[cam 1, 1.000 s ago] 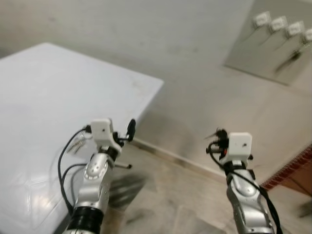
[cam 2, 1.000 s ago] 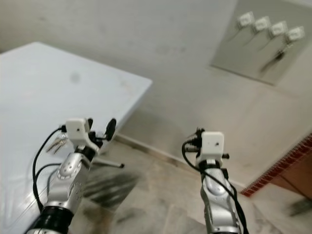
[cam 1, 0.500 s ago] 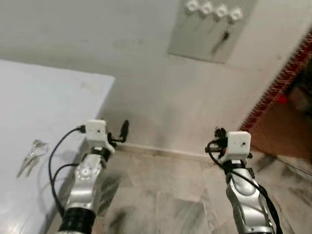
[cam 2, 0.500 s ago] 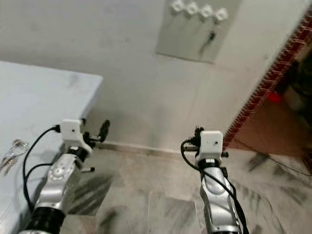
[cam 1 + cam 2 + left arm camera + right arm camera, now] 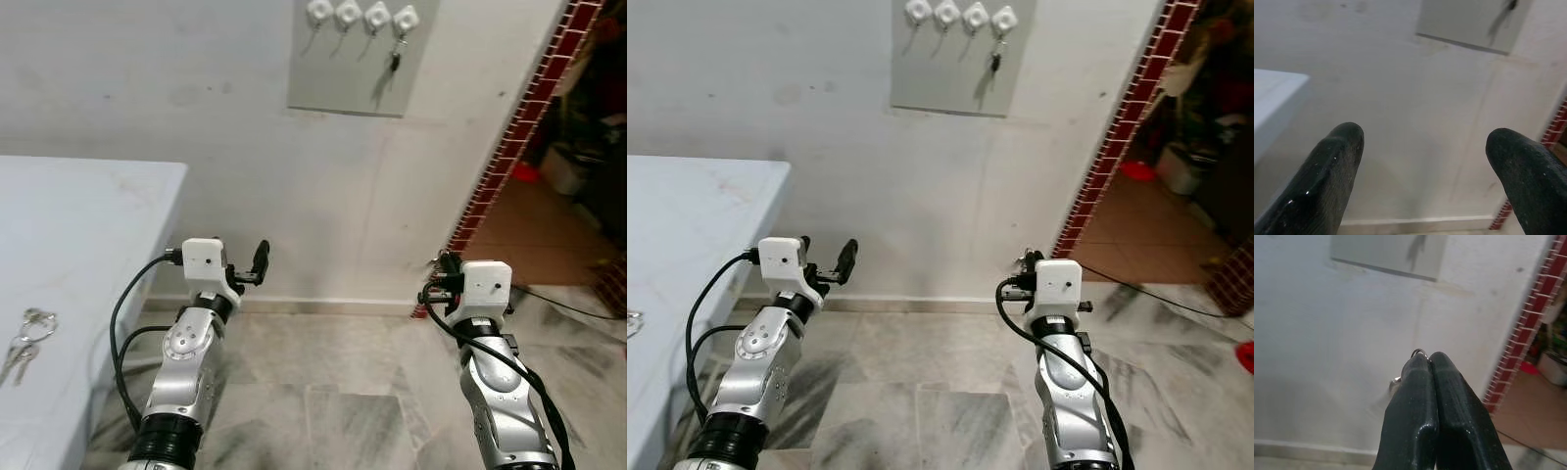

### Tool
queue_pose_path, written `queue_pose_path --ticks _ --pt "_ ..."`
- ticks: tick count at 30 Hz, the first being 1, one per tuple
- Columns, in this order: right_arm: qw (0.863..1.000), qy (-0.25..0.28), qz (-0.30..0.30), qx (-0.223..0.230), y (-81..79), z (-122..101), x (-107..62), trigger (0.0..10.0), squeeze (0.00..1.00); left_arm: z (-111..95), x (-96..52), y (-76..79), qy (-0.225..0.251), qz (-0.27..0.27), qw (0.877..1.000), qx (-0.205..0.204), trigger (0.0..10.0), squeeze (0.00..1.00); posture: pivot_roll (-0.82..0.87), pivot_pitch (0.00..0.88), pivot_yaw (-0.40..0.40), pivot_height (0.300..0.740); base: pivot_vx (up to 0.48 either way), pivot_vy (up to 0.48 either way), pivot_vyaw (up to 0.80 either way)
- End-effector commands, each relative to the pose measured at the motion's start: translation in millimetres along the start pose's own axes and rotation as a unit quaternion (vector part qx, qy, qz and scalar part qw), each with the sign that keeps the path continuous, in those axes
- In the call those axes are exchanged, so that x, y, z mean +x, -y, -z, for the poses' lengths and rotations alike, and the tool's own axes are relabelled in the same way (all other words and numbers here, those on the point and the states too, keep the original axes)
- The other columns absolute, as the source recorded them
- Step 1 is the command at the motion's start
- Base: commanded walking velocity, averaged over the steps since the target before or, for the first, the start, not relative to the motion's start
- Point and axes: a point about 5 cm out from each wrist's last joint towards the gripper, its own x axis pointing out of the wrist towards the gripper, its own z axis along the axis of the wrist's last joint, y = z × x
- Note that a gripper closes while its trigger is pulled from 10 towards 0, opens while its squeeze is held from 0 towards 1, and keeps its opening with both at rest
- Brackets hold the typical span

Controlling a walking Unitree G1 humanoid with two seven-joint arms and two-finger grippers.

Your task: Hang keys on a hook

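Whitewashed wall point(image 5: 196, 117) ahead, marked with grey smudges; marble floor point(image 5: 323, 401) below; red brick doorway edge point(image 5: 509, 147) to the right. Grey board point(image 5: 361, 54) fixed high on the wall, carrying four white hooks point(image 5: 361, 14) in a row; dark key point(image 5: 394, 62) dangling from the rightmost hook. White table point(image 5: 88, 255) at the left, with a bunch of keys point(image 5: 22, 340) lying flat near its front edge.

Left arm point(image 5: 186, 372) raised from the lower left, forearm slanting up, wrist camera box on top. Left gripper point(image 5: 1425, 161) spread wide, fingers point(image 5: 1327, 181) well apart, nothing between them, pointed at the wall below the board. Bunch on the table well apart from it, off to its left and lower.

Right arm point(image 5: 500, 401) raised likewise from the lower right, forearm near upright. Right gripper point(image 5: 1428, 358) pressed together, fingers point(image 5: 1410, 421) touching along their length, pinching a thin metal ring point(image 5: 1419, 352) that peeks above the tips, with a second bit of metal showing beside the finger lower down. Too small to tell more of what hangs from it. In the right wrist view, tips aimed at the wall under the board's lower edge, board above and hooks higher again, well apart from the ring. In the head views, right gripper point(image 5: 441, 279) near the foot of the brick edge, board far above and to its left.
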Motion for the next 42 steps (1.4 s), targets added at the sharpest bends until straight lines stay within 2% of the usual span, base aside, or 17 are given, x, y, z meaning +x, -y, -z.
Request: queue_pose_path --ticks 1,16,31,37,42 --pt "1.0 0.002 0.01 0.004 3.4 0.4 0.0 10.0 0.0 -2.1 4.4 -0.1 -0.006 0.007 1.0 0.004 10.0 0.0 0.02 0.022 -0.026 0.74 0.0 0.0 0.0" --pt "0.999 -0.001 0.026 0.022 -5.3 7.7 -11.5 10.0 0.0 -7.6 10.3 -2.6 -0.012 0.033 0.999 0.024 10.0 0.0 0.0 0.037 0.045 0.74 0.0 0.0 0.0" --pt "0.998 0.001 0.046 0.035 -9.8 11.3 -14.8 10.0 0.0 -15.0 16.5 -3.8 -0.013 0.054 0.998 0.037 10.0 0.0 0.01 0.037 0.099 0.74 0.0 0.0 0.0" --pt "0.998 0.002 0.043 0.04 -16.0 10.3 -14.2 10.0 0.0 -15.6 17.2 -8.4 -0.013 0.049 0.998 0.039 10.0 0.0 0.01 0.034 0.087 0.74 0.0 0.0 0.0" --pt "0.999 0.0 0.03 0.032 -12.2 10.0 -14.4 10.0 0.0 -13.1 18.9 -0.3 -0.003 0.036 0.999 0.015 10.0 0.0 -0.01 0.026 0.037 0.74 0.0 0.0 0.0"
